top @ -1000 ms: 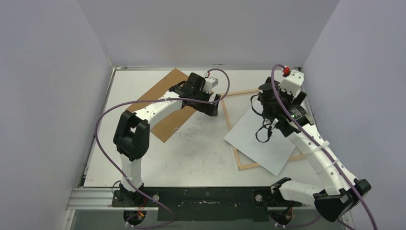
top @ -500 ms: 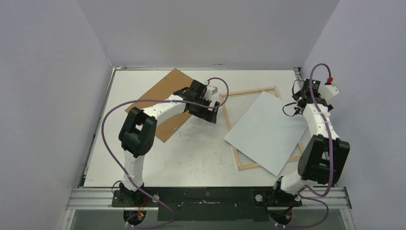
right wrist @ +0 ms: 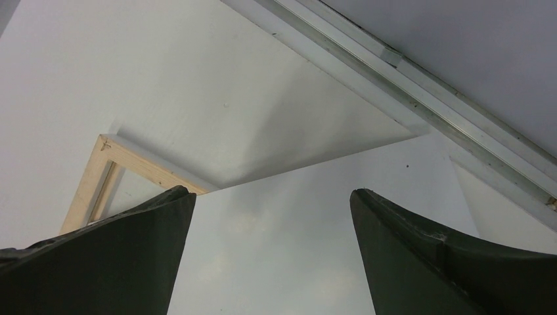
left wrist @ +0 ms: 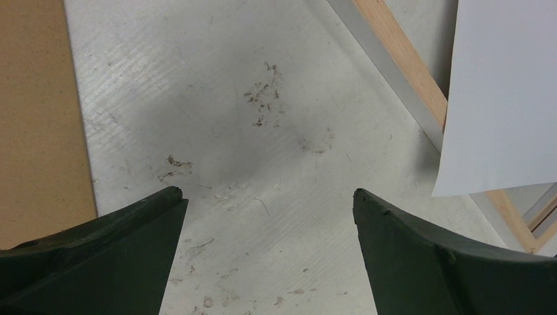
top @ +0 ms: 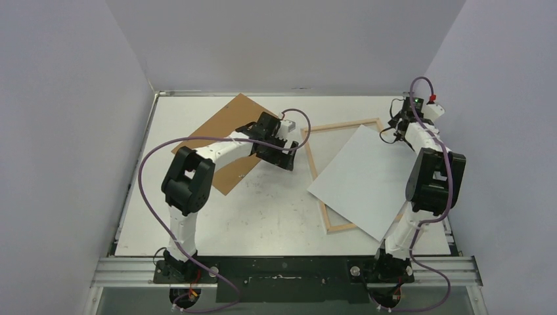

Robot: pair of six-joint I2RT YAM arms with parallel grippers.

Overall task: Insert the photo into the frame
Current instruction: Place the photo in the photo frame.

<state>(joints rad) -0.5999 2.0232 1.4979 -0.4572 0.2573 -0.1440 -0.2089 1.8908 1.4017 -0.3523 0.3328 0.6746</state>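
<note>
Lying askew over the frame (top: 341, 126), the photo (top: 361, 180) overhangs its bars; left claw (left wrist: 269, 197) and right claw (right wrist: 269, 193) gape empty.

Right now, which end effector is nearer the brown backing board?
Left. The left end effector hovers just beside the brown board; the right end effector is beyond the wooden frame, at the far right of the table.
</note>
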